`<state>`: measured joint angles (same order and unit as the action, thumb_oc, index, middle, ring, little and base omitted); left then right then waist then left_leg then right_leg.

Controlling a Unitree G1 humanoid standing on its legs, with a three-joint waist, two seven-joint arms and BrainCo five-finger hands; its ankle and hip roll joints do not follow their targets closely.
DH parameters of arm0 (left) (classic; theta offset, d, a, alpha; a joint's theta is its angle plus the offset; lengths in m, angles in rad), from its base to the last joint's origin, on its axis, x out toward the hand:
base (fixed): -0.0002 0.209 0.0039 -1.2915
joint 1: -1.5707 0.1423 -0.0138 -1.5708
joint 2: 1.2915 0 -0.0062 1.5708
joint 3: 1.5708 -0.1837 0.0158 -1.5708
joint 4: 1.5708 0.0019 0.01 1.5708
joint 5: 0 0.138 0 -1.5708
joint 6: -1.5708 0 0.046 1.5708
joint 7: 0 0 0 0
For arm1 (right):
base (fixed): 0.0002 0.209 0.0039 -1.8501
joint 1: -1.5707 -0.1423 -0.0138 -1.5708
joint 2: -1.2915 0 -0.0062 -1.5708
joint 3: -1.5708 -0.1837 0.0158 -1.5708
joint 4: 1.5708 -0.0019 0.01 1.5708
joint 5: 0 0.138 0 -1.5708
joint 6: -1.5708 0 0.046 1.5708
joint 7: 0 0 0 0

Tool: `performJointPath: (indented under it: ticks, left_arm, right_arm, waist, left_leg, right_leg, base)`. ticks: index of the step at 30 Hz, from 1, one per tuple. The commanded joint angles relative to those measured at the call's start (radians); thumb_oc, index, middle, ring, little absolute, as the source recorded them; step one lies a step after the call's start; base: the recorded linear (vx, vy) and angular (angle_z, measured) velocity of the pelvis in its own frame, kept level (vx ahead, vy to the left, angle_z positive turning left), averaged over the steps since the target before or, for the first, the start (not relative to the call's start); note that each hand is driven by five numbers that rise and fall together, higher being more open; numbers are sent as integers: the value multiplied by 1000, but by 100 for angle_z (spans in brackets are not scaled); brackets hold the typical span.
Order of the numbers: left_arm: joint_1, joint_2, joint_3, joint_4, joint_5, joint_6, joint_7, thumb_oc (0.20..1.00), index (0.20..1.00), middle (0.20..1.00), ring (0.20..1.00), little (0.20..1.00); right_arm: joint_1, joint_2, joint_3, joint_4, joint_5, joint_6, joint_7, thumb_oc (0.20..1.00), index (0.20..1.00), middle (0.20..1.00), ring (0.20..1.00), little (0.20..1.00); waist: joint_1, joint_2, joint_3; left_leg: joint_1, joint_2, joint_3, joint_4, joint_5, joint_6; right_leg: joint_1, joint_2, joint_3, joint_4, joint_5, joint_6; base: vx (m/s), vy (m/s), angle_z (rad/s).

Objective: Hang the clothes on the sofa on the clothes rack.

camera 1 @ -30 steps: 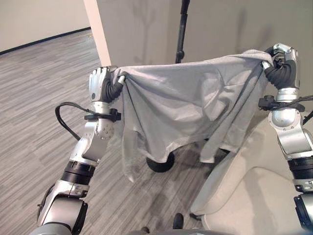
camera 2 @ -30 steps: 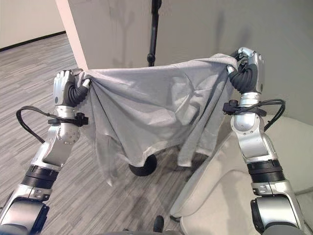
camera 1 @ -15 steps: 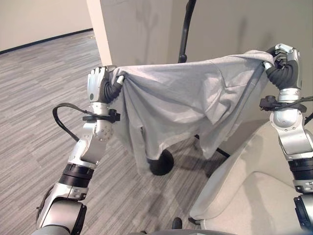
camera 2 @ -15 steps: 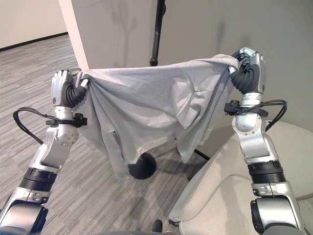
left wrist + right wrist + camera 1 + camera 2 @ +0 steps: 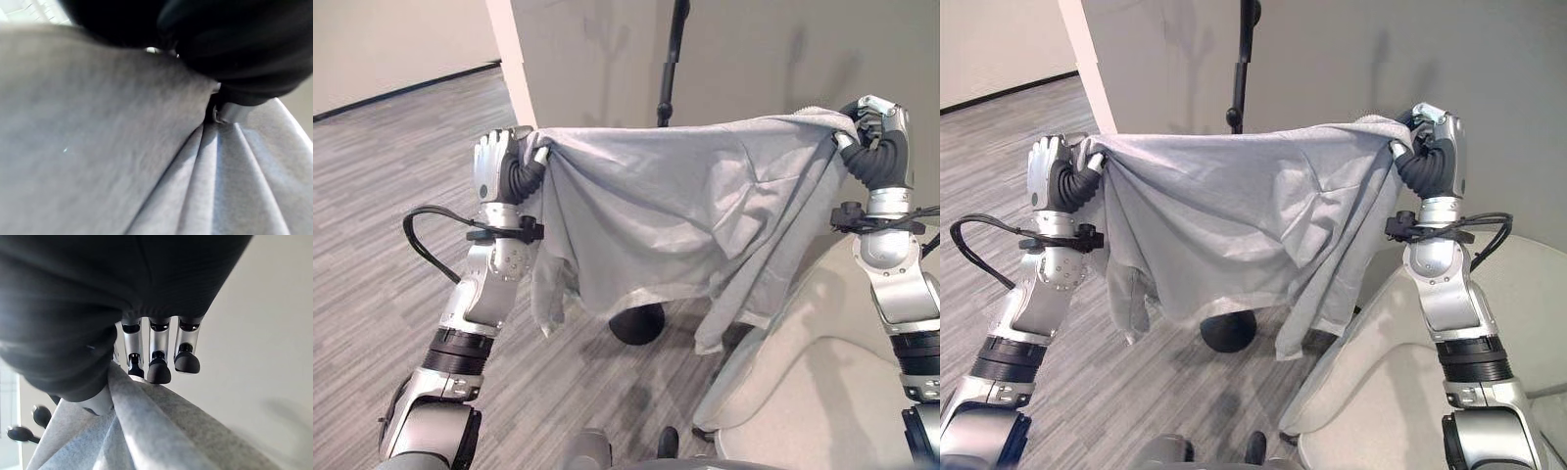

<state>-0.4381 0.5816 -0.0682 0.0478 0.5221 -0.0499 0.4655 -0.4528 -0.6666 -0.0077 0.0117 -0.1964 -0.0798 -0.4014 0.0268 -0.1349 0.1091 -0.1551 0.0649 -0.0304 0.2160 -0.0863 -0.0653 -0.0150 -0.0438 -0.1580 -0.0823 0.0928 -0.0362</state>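
Note:
A grey shirt (image 5: pixel 675 215) hangs spread out in the air between my two raised hands. My left hand (image 5: pixel 497 168) is shut on its left upper edge, where the cloth (image 5: pixel 98 147) bunches into folds in the left wrist view. My right hand (image 5: pixel 879 132) is shut on the right upper edge; its fingers (image 5: pixel 159 367) curl over a fold of the shirt (image 5: pixel 146 431). Behind the shirt stands the black clothes rack, its pole (image 5: pixel 668 59) rising above the cloth and its round base (image 5: pixel 636 323) showing below the hem. Rack hooks (image 5: pixel 19 433) show past the cloth.
A beige sofa (image 5: pixel 822 392) fills the lower right, under my right arm. A pale wall with a white corner post (image 5: pixel 514 69) stands just behind the rack. Grey striped floor (image 5: pixel 382 215) stretches to the left.
The shirt's loose lower part has swung and spread wider, with a tail now hanging at the lower right. Both hands keep their hold. The view has shifted slightly.

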Motion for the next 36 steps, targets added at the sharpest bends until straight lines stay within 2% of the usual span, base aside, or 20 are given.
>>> performJointPath:
  ticks: [1,2,3,4,9,14,20,21,23,25,27,28,30,33,34,36]
  left_arm:
    - [-17,53,96,7,-46,1,73,200,200,200,200,200]
    - [-28,67,95,14,-36,3,79,200,200,200,200,200]
    - [-32,76,93,15,-31,-1,80,200,200,200,200,200]
    - [-32,76,93,15,-30,-2,80,200,200,200,200,200]
    - [-66,127,93,19,-14,1,86,200,200,200,200,200]
    - [-125,166,71,28,3,3,95,200,200,200,200,200]
    - [-258,213,6,73,-3,11,101,200,200,200,200,200]
    - [-334,235,-40,107,-13,14,101,200,200,200,200,200]
    - [-387,250,-72,140,-20,15,104,200,200,200,200,200]
    - [-494,275,-145,212,-42,28,110,200,200,200,200,200]
    - [-548,279,-174,260,-60,32,120,200,200,200,200,200]
    - [-639,289,-241,344,-90,44,129,200,200,200,200,200]
    - [-717,307,-305,420,-116,54,122,200,200,200,200,200]
    - [-834,318,-412,535,-157,56,111,200,200,200,200,200]
    - [-891,308,-480,626,-184,57,102,200,200,200,200,200]
    - [-921,300,-518,679,-193,58,94,200,200,200,200,200]
  right_arm:
    - [0,-46,-87,-41,-2,-28,-40,200,200,200,200,200]
    - [8,-39,-93,-60,-8,-37,-34,200,200,200,200,200]
    - [10,-34,-97,-69,-12,-37,-37,200,200,200,200,200]
    - [12,-33,-97,-72,-13,-36,-37,200,200,200,200,200]
    - [8,-9,-104,-129,-27,-54,-31,200,200,200,200,200]
    - [-42,-8,-81,-142,-29,-61,-38,200,200,200,200,200]
    - [-129,-62,-49,-90,-20,-43,-67,200,200,200,200,200]
    - [-186,-103,-21,-42,-16,-26,-82,200,200,200,200,200]
    - [-234,-129,-2,-4,-6,-20,-95,200,200,200,200,200]
    - [-335,-191,65,80,3,11,-110,200,200,200,200,200]
    - [-399,-207,99,130,20,16,-121,200,200,200,200,200]
    - [-499,-241,173,224,40,34,-130,200,200,200,200,200]
    - [-599,-285,263,329,37,65,-124,200,200,200,200,200]
    - [-752,-304,408,515,58,91,-107,200,200,200,200,200]
    - [-845,-283,504,665,89,98,-91,200,200,200,200,200]
    - [-884,-266,555,744,95,101,-78,200,200,200,200,200]
  waist:
    - [30,33,-58]
    - [16,57,-82]
    - [11,65,-97]
    - [12,64,-96]
    - [0,75,-124]
    - [2,74,-132]
    - [-1,71,-144]
    - [-4,69,-146]
    - [-6,68,-142]
    - [-10,64,-153]
    - [-11,65,-149]
    - [-14,64,-150]
    - [-18,64,-151]
    - [-22,65,-141]
    - [-26,68,-131]
    - [-27,69,-125]
  left_leg:
    - [63,4,-70,-215,92,-29]
    - [105,8,-64,-262,98,-33]
    - [132,5,-57,-291,107,-33]
    - [132,4,-55,-296,117,-32]
    - [180,-20,6,-303,87,-10]
    - [198,-33,49,-303,68,10]
    - [209,-39,66,-303,48,17]
    - [209,-40,69,-303,46,19]
    - [204,-41,72,-303,56,19]
    - [209,-41,75,-303,45,21]
    - [207,-41,77,-303,45,21]
    - [204,-41,78,-303,47,20]
    - [200,-40,82,-303,51,17]
    - [184,-38,82,-303,61,13]
    - [171,-37,80,-303,67,11]
    - [163,-37,81,-303,71,10]
  right_leg:
    - [85,-16,13,-5,-89,143]
    - [88,-21,17,-5,-98,152]
    - [87,-29,19,-5,-94,154]
    - [85,-31,20,-5,-87,154]
    - [85,-74,46,-5,-68,177]
    - [76,-94,74,-5,-49,198]
    - [78,-106,79,-5,-50,210]
    - [76,-109,78,-5,-47,213]
    - [69,-110,77,-5,-36,213]
    - [71,-110,77,-5,-42,218]
    - [68,-111,76,-5,-42,219]
    - [62,-110,76,-5,-40,222]
    - [55,-110,74,-5,-36,225]
    - [37,-106,73,-5,-28,228]
    - [25,-105,72,-5,-23,229]
    - [16,-104,70,-5,-20,230]
  base:
    - [109,150,-44]
    - [145,190,-45]
    - [102,203,-47]
    - [64,137,-29]
    - [58,169,-33]
    - [27,115,-17]
    - [29,57,-11]
    - [17,39,-5]
    - [8,25,-3]
    - [80,19,-4]
    - [15,2,-2]
    - [20,1,-6]
    - [7,2,-3]
    - [-37,-3,-3]
    - [-56,-6,-4]
    - [-56,-10,-3]
